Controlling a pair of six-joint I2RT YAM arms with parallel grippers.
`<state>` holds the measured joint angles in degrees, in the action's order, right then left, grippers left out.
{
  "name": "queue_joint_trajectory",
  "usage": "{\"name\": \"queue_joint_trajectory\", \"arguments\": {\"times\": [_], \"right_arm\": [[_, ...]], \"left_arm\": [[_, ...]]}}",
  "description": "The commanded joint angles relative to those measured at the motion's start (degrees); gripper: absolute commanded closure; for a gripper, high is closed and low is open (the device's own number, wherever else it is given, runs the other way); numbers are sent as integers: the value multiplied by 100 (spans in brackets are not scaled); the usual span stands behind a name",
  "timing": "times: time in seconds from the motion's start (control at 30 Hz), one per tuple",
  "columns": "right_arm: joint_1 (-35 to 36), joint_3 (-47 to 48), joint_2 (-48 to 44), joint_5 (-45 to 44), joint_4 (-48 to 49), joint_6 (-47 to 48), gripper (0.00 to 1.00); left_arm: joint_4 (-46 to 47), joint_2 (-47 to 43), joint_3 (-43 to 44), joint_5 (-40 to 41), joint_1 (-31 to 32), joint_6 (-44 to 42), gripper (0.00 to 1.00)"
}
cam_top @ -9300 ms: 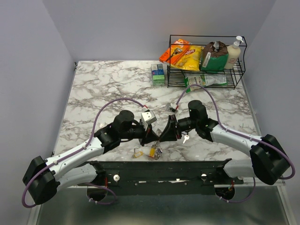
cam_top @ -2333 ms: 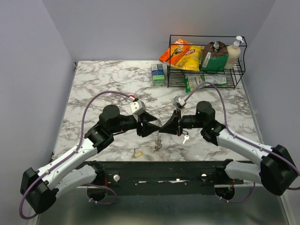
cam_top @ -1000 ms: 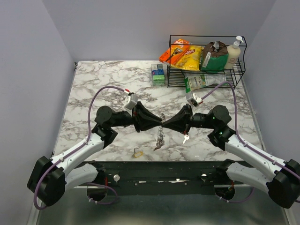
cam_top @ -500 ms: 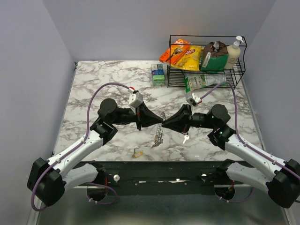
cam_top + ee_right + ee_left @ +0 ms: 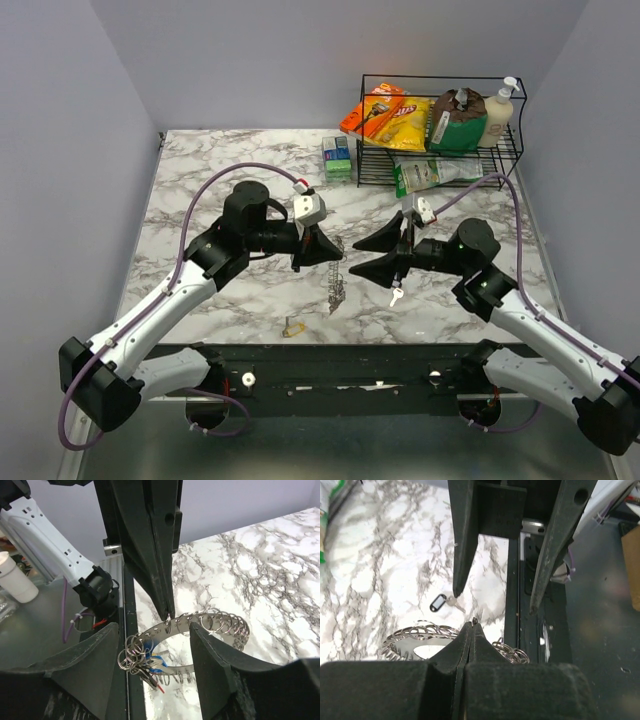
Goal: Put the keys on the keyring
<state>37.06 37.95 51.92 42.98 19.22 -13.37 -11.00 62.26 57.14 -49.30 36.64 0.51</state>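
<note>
A handover has just been completed. Half a second ago the keyring was pinched from both sides, the two sets of fingers meeting tip to tip above the bench (image 5: 220, 170). Now the left fingers (image 5: 333, 252) are pressed fully together on the top of the keyring (image 5: 338, 283). The right fingers (image 5: 368, 272) have been spread wide and hold nothing, and are drawn slightly back, just beside the ring. A second ago the roles were reversed: the right fingers were shut on the ring and the left ones were part open.

The keyring is therefore carried by the left arm alone. It hangs from the pinch between the two arms, with the keys (image 5: 142, 662) already threaded bunched at its low end. That bunch hangs clear of the bench. In the right wrist view the ring is seen gripped at one point only, with the spread right fingers standing on either side below it.

For the task, the freed right arm is judged available to fetch another key. A loose key (image 5: 397, 296) lies on the bench just in front of the right fingers. A yellow key (image 5: 293, 326) lies near the front edge, apart from the ring. Neither has been threaded yet. With a single-point pinch the ring may swing or turn, so the split in the wire may be hard to present.
</note>
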Motion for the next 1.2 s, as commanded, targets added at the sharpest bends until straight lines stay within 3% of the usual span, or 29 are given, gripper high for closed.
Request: {"name": "queue_joint_trajectory", "arguments": {"times": [0.0,0.23,0.57,0.6,0.63,0.8,0.93,1.13,1.17], "right_arm": [[3,256,90,113,-261,273,37],[3,318,318,509,-235,264,45],[3,292,538,773,-130,159,49],[3,283,564,825,-95,124,51],[3,274,591,852,-33,98,64],[12,283,696,984,2,71,80],[3,318,732,940,-50,80,100],[3,292,714,835,-147,150,100],[3,300,705,835,-147,159,100]], "left_arm": [[-973,119,446,-219,71,-657,100],[-887,93,499,-413,115,-588,100],[-517,67,429,-519,168,-359,100],[-499,58,420,-511,176,-342,100],[-438,50,403,-528,177,-324,100],[-113,49,306,-528,203,-113,100],[-16,102,315,-528,282,-78,100],[-16,67,324,-327,291,-69,100],[-7,41,324,-152,291,-78,96]]}}
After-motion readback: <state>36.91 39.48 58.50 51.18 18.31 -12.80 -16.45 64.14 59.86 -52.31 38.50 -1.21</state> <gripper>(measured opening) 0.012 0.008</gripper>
